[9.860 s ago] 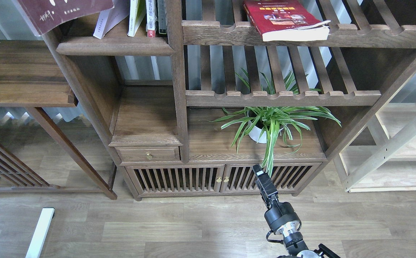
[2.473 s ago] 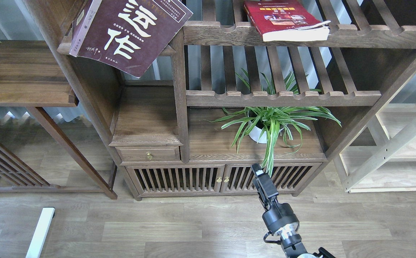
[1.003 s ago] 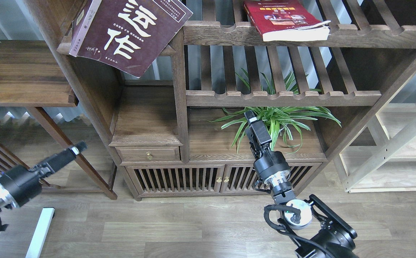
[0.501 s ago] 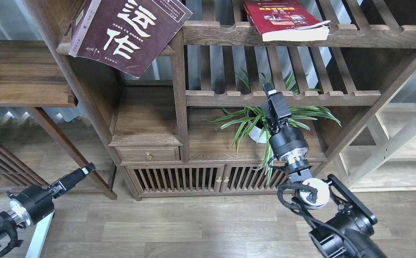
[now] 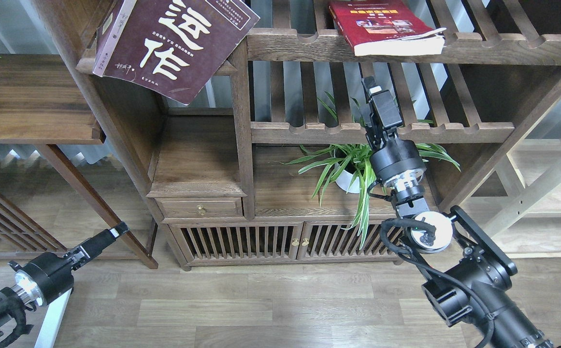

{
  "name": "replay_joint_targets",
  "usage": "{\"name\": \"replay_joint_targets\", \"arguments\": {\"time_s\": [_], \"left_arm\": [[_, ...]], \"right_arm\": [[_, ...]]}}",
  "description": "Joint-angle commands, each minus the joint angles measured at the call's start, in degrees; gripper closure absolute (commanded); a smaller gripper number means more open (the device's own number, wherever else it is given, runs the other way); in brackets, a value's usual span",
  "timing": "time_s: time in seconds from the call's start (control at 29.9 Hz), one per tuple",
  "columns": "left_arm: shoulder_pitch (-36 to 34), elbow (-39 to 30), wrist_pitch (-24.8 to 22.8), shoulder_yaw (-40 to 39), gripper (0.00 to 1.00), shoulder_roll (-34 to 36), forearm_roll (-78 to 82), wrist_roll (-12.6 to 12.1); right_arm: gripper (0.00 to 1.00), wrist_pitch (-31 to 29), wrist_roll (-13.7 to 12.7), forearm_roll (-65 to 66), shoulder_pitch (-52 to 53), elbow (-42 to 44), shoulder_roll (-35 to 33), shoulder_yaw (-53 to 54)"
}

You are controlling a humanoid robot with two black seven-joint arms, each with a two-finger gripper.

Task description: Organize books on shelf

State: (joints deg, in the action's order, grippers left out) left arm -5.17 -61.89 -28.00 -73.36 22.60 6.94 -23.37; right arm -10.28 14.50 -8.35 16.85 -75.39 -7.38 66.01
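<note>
**A:** Head view, the only one you have. Your right gripper (image 5: 370, 86) is raised in front of the slatted racks (image 5: 381, 132), below the red book (image 5: 384, 24) lying flat on the top slatted rack. It holds nothing, and it is too dark and end-on to tell whether the fingers are parted or closed. Don't assume either.

**B:** And the left?

**A:** Your left gripper (image 5: 116, 232) is low by the floor, well apart from every book. Same problem: the tip is small and I cannot tell its finger state. It carries nothing.

**B:** Where do the books sit?

**A:** The maroon book (image 5: 174, 46) with cream characters leans tilted across the front of the solid shelf (image 5: 87, 65) at upper left, one corner hanging below the shelf edge. The red book overhangs its rail at the front, pages toward you.

**B:** So the step is the red one?

**A:** That is my judgement, since your right arm is nearest it. Come up to the overhanging front edge, confirm the fingers are spread before you close, and pinch near the spine side, not the loose page block. The curled cover corner at the right suggests a floppy paperback that will sag, so lift it clear of the scalloped rail before swinging left.

**B:** Hazards?

**A:** The spider plant (image 5: 357, 164) sits just behind your wrist, and the upright post (image 5: 241, 121) stands between the racks and the shelf. Also, the maroon book looks precarious, so approach that shelf gently.
</note>
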Motion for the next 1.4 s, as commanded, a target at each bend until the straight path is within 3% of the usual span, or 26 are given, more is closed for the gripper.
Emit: {"name": "replay_joint_targets", "arguments": {"time_s": [0.0,0.13,0.5,0.9,1.2,1.37], "left_arm": [[-0.63,0.19,0.0,0.15,0.21,-0.01,0.0,-0.01],[-1.24,0.63,0.0,0.85,0.21,-0.01,0.0,-0.1],[-2.65,2.65,0.0,1.29,0.21,-0.01,0.0,-0.09],[-5.46,4.23,0.0,2.96,0.21,-0.01,0.0,-0.1],[-5.9,4.23,0.0,3.05,0.21,-0.01,0.0,-0.1],[-6.25,4.32,0.0,2.96,0.2,-0.01,0.0,-0.01]], "right_arm": [[0.01,-3.33,0.0,0.0,-0.06,-0.19,-0.88,-0.09],[0.01,-6.42,0.0,0.0,-0.59,-0.46,-3.25,-0.97],[0.02,-5.81,0.0,0.0,0.02,-0.99,-4.58,-1.06],[0.02,0.08,-0.35,-1.32,8.19,-0.9,-4.14,-0.97],[0.02,0.61,-0.35,-5.09,8.28,-0.81,-4.23,-0.44],[0.02,4.3,-0.35,-9.05,8.9,-0.72,-4.23,0.08]]}}
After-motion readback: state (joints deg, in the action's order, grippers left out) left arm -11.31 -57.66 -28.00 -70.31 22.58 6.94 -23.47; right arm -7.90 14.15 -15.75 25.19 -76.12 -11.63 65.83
